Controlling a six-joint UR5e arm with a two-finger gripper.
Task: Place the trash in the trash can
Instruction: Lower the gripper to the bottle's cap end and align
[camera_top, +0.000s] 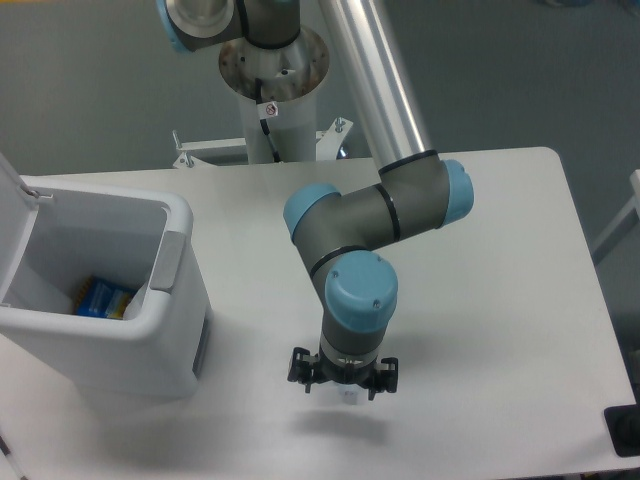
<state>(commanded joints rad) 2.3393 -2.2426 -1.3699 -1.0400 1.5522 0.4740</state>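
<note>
we've got the gripper (344, 382) over the bottle (350, 397) | it pokes out right below the jaws | grip state: can't tell | trash can (178, 290) off to their left

- A robotics lab is suggested by the pedestal-mounted arm (370, 250) at 12 o'clock.
- A bare white table (500, 300) and grey floor (90, 90) are seen.

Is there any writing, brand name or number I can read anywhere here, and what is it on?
Nothing can be read.
Small red-and-white sticker on the white robot base column: too small and blurred.
Blue and yellow package inside the large white rectangular plastic bin: print is blurred.
Clear plastic bottle under the claw: mostly hidden, no label visible.
</note>
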